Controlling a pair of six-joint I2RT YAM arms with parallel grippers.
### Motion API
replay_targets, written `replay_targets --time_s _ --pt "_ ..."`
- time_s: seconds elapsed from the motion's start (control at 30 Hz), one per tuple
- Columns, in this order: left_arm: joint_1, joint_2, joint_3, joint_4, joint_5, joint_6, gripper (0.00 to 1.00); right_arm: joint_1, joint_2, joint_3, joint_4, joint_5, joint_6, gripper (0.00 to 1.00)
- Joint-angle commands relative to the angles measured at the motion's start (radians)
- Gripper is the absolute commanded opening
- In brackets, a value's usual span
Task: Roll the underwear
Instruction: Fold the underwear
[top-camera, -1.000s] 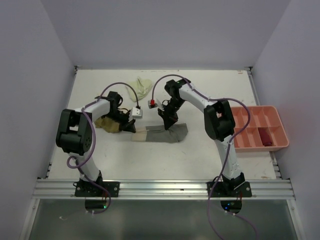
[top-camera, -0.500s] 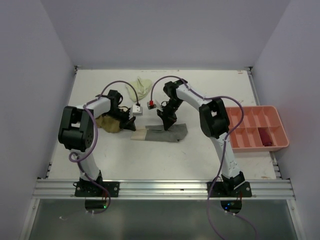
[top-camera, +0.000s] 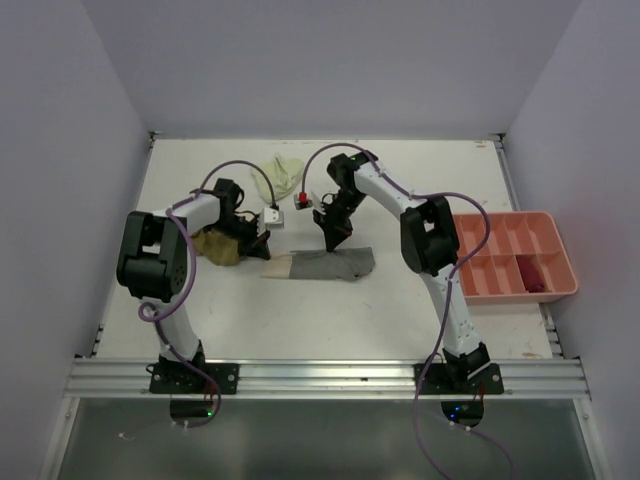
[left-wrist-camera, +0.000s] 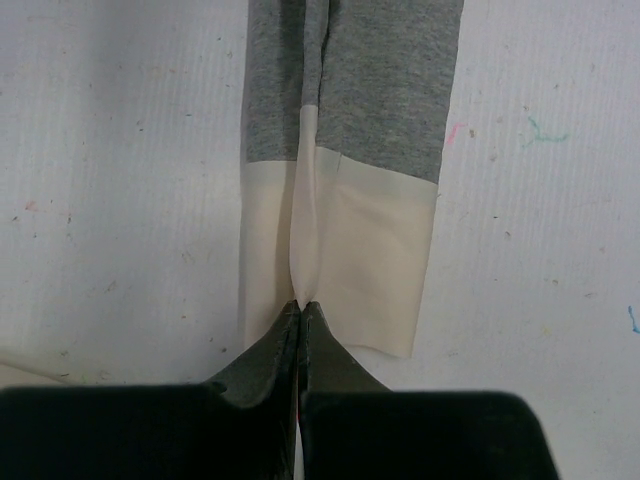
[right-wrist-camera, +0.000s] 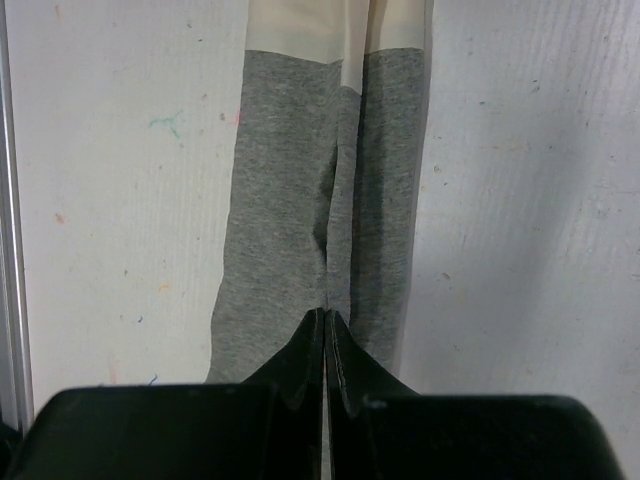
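The grey underwear lies as a long, narrow, folded strip in the middle of the table, with a cream band at its left end. The left claw is clenched on a raised crease of that cream band. The right claw is clenched on a crease at the grey end. From above both sets of tips are dark and small, so the grasp shows only in the wrist views. In the right wrist view the claw's black body blocks the nearest edge of the cloth, and in each wrist view the strip's far end runs out of the picture. An olive-tan garment sits on the left side, partly covered by the left arm. A pale yellow-green garment lies bunched near the back. In the pink tray on the right, a dark red garment fills one near compartment; its shape is too small to make out.
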Motion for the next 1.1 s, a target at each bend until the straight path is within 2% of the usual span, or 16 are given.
replay_targets --time_s 0.0,0.57,0.63,0.67,0.73,0.83,0.93,1.0,1.07 --pt "0.014 0.007 0.040 0.025 0.014 -0.024 0.00 -0.004 0.023 0.040 -0.078 -0.009 -0.025 0.00" --pt "0.025 0.028 0.046 0.074 -0.029 -0.084 0.01 -0.004 0.095 0.090 -0.078 0.000 -0.016 0.00" --pt "0.025 0.024 0.044 0.099 -0.041 -0.113 0.09 -0.004 0.090 0.087 -0.075 0.002 -0.016 0.00" --pt "0.025 0.018 0.041 0.108 -0.043 -0.128 0.21 -0.004 0.090 0.085 -0.072 0.000 -0.010 0.00" --pt "0.032 -0.010 0.041 0.126 -0.031 -0.150 0.33 -0.004 0.092 0.085 -0.072 0.000 -0.008 0.00" --pt "0.043 -0.080 0.020 0.162 -0.014 -0.189 0.43 -0.004 0.090 0.085 -0.069 -0.001 -0.004 0.00" --pt "0.060 -0.181 -0.038 0.229 -0.003 -0.242 0.50 -0.004 0.086 0.073 -0.058 0.000 0.004 0.00" --pt "0.063 -0.234 -0.069 0.278 -0.006 -0.268 0.51 -0.004 0.084 0.065 -0.049 -0.001 0.008 0.00" --pt "0.065 -0.289 -0.091 0.254 0.018 -0.257 0.49 -0.004 0.084 0.057 -0.047 -0.001 0.013 0.00"
